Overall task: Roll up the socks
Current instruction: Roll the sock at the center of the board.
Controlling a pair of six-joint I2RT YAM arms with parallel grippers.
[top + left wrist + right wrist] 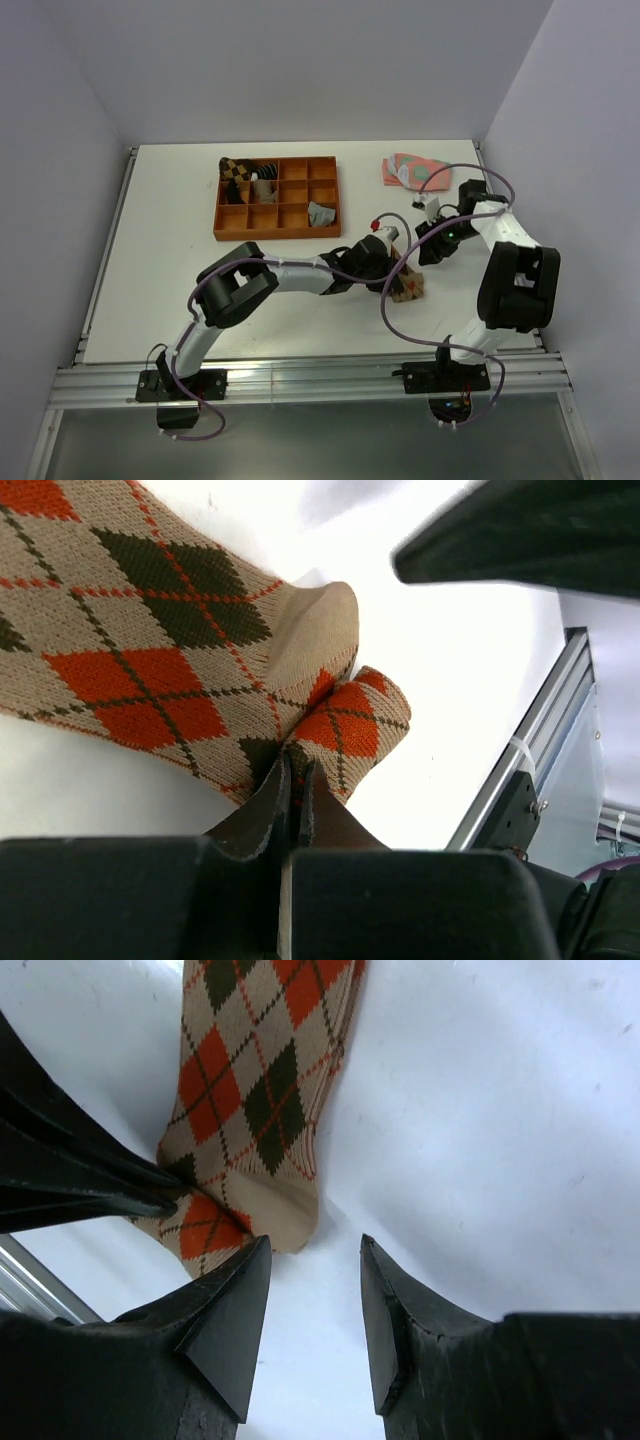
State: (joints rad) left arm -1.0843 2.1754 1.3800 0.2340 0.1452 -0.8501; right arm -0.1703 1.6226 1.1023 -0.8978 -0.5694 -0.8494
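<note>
Between pale walls [300, 70] — white table [160, 300] bears argyle sock [410, 290].

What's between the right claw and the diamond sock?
Only bare white table, in the right wrist view; the open right gripper is just short of the argyle sock.

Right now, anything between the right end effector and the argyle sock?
Nothing visible. The right end effector is open, with only bare table between it and the near end of the argyle sock. The left end effector pinches the sock's folded tip, off to the side, not in that gap.
</note>
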